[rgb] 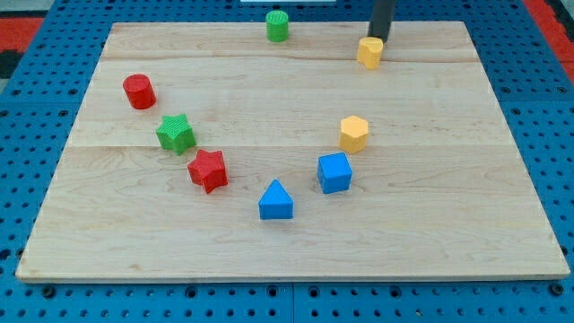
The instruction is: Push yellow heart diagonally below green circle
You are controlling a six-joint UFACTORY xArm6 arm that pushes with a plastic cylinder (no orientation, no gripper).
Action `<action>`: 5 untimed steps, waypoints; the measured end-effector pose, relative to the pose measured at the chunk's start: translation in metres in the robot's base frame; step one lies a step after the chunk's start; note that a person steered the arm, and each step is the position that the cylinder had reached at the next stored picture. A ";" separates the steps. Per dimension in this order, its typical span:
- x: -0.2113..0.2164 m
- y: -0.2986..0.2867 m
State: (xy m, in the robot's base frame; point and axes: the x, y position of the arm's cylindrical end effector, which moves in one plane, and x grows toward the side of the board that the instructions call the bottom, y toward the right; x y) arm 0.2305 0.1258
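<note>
The yellow heart (369,52) lies near the view's top, right of centre, on the wooden board (448,224). The green circle (277,26) stands at the board's top edge, to the left of the heart and slightly higher. My dark rod comes down from the top edge, and my tip (377,38) is right at the heart's upper right side, touching or nearly touching it.
A yellow hexagon (354,133) sits below the heart. A blue cube (334,172) and a blue triangle-shaped block (275,201) lie lower. A red star (208,170), a green star (176,133) and a red circle (139,91) stand at the left.
</note>
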 end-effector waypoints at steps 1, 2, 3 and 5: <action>0.023 -0.011; 0.056 -0.013; 0.095 -0.013; 0.115 -0.077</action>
